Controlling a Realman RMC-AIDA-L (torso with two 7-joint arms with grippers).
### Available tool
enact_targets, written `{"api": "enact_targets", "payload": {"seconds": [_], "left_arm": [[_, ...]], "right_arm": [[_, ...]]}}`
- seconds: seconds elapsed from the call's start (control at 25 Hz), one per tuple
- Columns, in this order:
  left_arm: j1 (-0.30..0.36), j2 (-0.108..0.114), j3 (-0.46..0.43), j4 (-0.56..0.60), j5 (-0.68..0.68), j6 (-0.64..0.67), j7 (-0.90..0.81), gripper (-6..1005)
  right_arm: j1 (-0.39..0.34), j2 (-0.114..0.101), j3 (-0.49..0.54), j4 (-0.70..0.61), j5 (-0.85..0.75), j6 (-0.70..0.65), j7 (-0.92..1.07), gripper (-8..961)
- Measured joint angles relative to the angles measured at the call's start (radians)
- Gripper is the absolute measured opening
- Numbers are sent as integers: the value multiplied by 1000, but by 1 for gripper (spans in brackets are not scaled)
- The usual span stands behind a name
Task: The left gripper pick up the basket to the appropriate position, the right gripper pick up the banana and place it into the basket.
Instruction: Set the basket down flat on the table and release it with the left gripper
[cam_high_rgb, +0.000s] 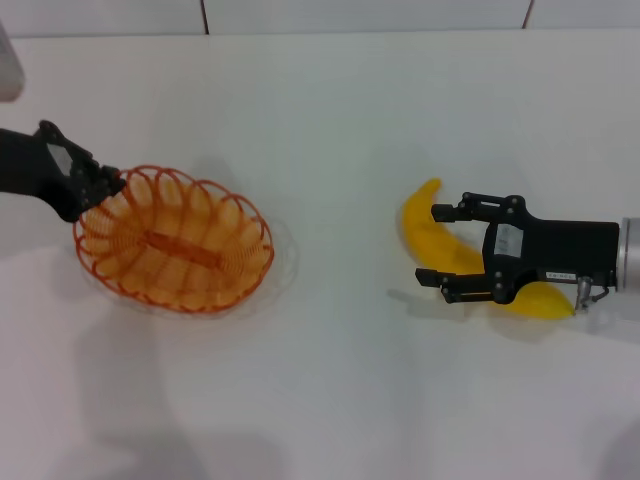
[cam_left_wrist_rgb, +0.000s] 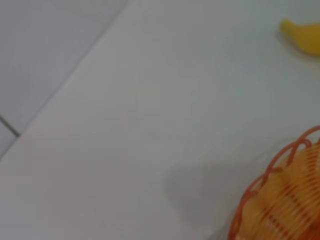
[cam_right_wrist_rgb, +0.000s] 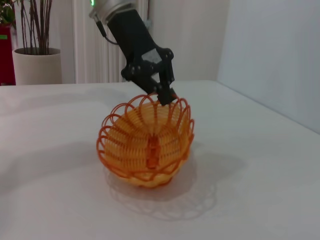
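The orange wire basket (cam_high_rgb: 175, 240) is on the left of the white table. My left gripper (cam_high_rgb: 105, 188) is shut on its left rim. In the right wrist view the basket (cam_right_wrist_rgb: 147, 145) hangs tilted from the left gripper (cam_right_wrist_rgb: 165, 96), just above its shadow. Part of the basket's rim (cam_left_wrist_rgb: 280, 195) shows in the left wrist view. The yellow banana (cam_high_rgb: 425, 225) lies on the right of the table; its tip (cam_left_wrist_rgb: 302, 35) also shows in the left wrist view. My right gripper (cam_high_rgb: 432, 245) is open over the banana's middle, one finger on each side.
The white table (cam_high_rgb: 330, 400) runs to a far edge against a tiled wall (cam_high_rgb: 360, 12). A potted plant (cam_right_wrist_rgb: 35, 60) and a curtain stand beyond the table in the right wrist view. A gap of bare table lies between basket and banana.
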Motion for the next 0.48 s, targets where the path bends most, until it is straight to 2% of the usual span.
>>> {"api": "enact_targets", "payload": {"seconds": [0.24, 0.48], "left_arm": [[27, 0, -29, 46, -53, 30, -97, 65], [14, 3, -89, 17, -150, 81, -250, 65]], "right_arm": [[-2, 1, 9, 0, 1, 0, 0, 834], [-2, 2, 20, 0, 2, 0, 0, 834]]}}
